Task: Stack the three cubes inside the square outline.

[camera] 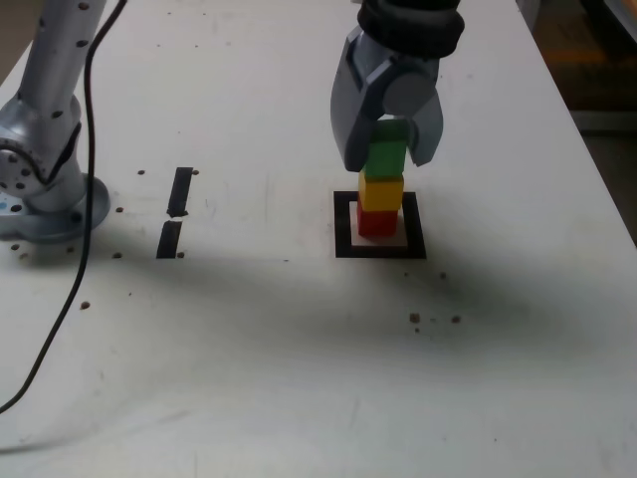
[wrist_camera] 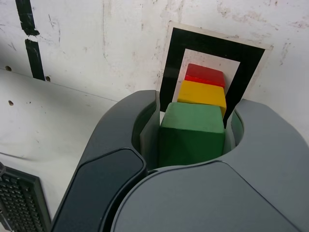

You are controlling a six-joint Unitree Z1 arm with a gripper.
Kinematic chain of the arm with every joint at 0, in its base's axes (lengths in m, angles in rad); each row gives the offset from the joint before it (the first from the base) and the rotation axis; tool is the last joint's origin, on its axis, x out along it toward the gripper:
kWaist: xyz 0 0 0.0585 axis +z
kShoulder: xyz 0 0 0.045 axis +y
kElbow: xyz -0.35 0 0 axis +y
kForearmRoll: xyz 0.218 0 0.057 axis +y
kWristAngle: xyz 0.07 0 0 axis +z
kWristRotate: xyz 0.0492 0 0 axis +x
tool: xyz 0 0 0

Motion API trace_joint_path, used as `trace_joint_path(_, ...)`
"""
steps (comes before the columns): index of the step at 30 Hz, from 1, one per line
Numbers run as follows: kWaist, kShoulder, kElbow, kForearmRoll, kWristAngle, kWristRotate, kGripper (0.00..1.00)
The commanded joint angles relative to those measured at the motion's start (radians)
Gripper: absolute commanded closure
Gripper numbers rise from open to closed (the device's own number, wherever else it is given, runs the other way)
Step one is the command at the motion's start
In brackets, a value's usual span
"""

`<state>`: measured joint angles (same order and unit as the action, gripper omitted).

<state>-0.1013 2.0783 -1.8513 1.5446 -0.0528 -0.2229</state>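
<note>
At upper centre of the exterior view, the gripper (camera: 388,149) clasps the green cube (camera: 388,154) atop yellow cube (camera: 382,189) and red cube (camera: 377,221) inside the square outline (camera: 343,224). Last step; next, release and lift straight.

- No text, label, brand, number or sign is showing legibly in either view.
- The red cube (camera: 377,221), the yellow cube (camera: 381,190) and the green cube (camera: 387,154) are presenting plain coloured faces with no lettering.
- The square outline (camera: 344,227) and the two black tape strips (camera: 180,189) are carrying no writing.
- The gripper (camera: 388,149) housing is showing no readable marking.
</note>
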Motion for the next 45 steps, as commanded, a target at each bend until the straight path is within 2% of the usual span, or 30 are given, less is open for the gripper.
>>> trace_joint_path(1, 0.003, 0.003, -0.002, 0.004, -0.004, 0.002, 0.48)
trace_joint_path(5, 0.005, 0.006, 0.000, 0.004, -0.010, 0.006, 0.33)
trace_joint_path(10, 0.005, 0.008, -0.003, 0.005, -0.016, 0.012, 0.10)
trace_joint_path(13, 0.005, 0.003, -0.004, 0.007, -0.016, 0.011, 0.02)
trace_joint_path(17, 0.005, -0.024, -0.003, 0.018, -0.011, 0.007, 0.00)
trace_joint_path(19, 0.005, -0.071, 0.003, 0.033, -0.004, 0.007, 0.00)
trace_joint_path(25, 0.006, -0.290, 0.091, 0.060, 0.006, 0.038, 0.00)
trace_joint_path(31, 0.052, -0.494, 0.317, 0.048, 0.008, 0.164, 0.00)
trace_joint_path(35, 0.106, -0.539, 0.524, -0.008, 0.030, 0.265, 0.00)
trace_joint_path(38, 0.125, -0.546, 0.672, -0.093, 0.039, 0.305, 0.00)
trace_joint_path(41, 0.135, -0.550, 0.801, -0.203, 0.025, 0.331, 0.00)
trace_joint_path(45, 0.146, -0.561, 0.932, -0.341, -0.017, 0.377, 0.00)
